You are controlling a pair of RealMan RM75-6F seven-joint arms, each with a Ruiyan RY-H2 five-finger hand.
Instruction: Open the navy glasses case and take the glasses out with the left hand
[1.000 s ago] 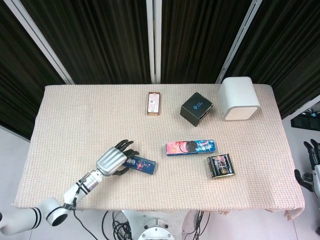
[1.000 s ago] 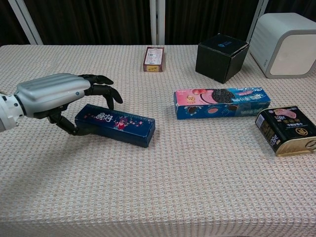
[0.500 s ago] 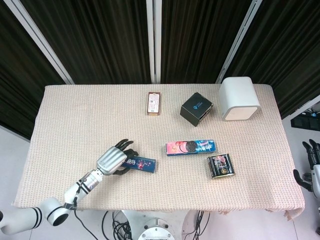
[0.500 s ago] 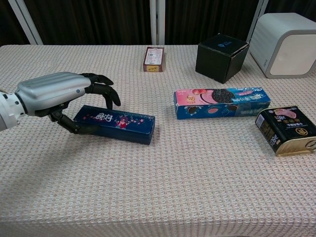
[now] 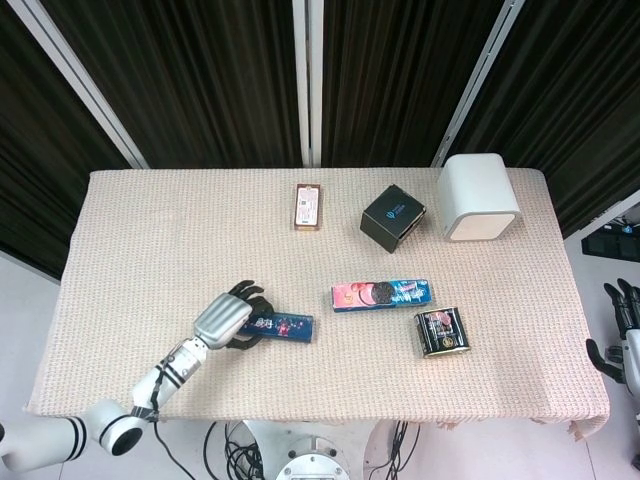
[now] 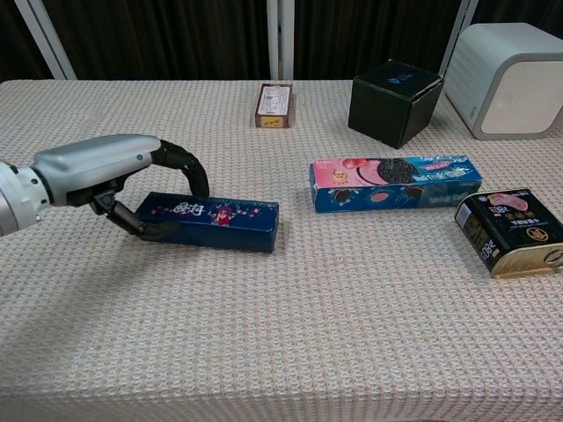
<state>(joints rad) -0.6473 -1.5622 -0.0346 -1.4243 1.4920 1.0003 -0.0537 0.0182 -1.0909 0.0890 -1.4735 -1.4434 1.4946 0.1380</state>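
The navy glasses case point(image 5: 286, 327) point(image 6: 220, 220), a long closed box with a floral print, lies flat on the woven tablecloth point(image 5: 150, 230) at the front left. My left hand point(image 5: 225, 318) point(image 6: 97, 167) grips its left end, fingers point(image 6: 185, 167) curled over the far edge and thumb against the near side. The lid is shut and no glasses show. My right hand point(image 5: 622, 325) hangs off the table's right edge in the head view, fingers apart and holding nothing; the chest view does not show it.
A blue cookie box point(image 5: 381, 295) point(image 6: 394, 182) lies right of the case, with a dark tin point(image 5: 442, 331) point(image 6: 510, 230) beyond it. At the back stand a small brown box point(image 5: 307, 206) point(image 6: 274, 105), a black cube point(image 5: 393, 217) point(image 6: 394, 101) and a white appliance point(image 5: 479, 196) point(image 6: 510, 79).
My left hand's fingers have curled tighter over the case's left end. The case has turned slightly, its right end swinging away so it lies more level with the table front.
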